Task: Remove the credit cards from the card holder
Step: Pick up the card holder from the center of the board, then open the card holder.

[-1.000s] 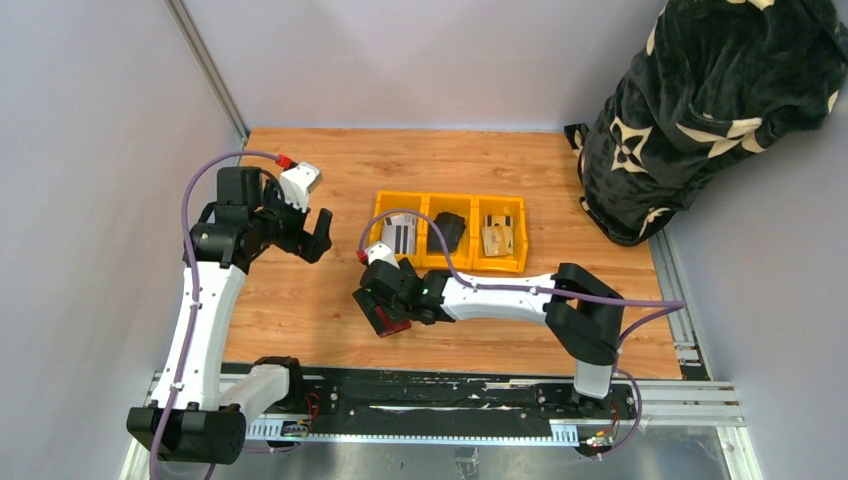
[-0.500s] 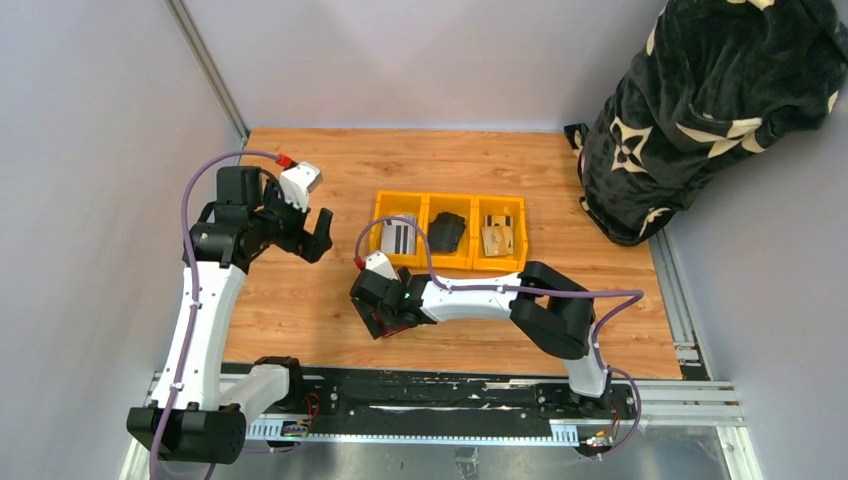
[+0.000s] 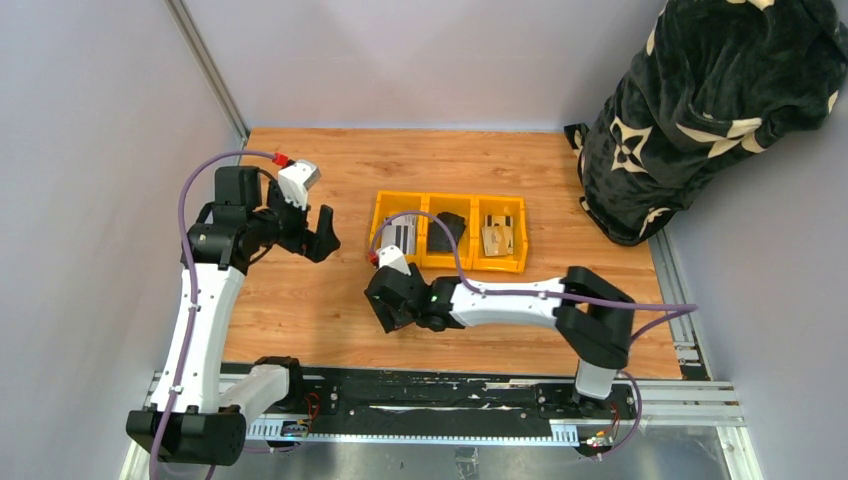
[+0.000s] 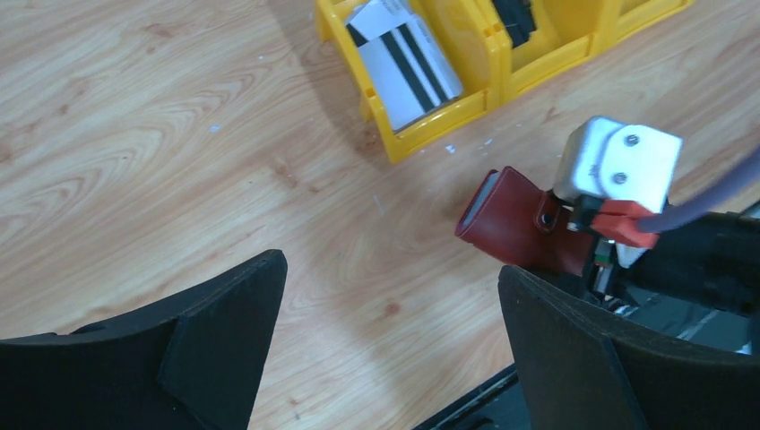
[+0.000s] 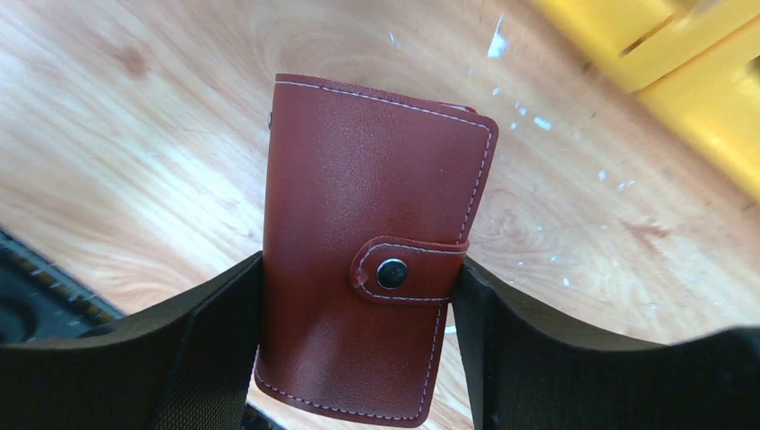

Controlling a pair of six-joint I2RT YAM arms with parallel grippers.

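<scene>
Nothing in these views carried a word, brand, number or sign that could be read. The white card in the yellow bin bore only black stripes. The dark marks on the tan card were too small to make out. The card holder showed only pale stitching and a plain snap stud on its dark red cover.
</scene>
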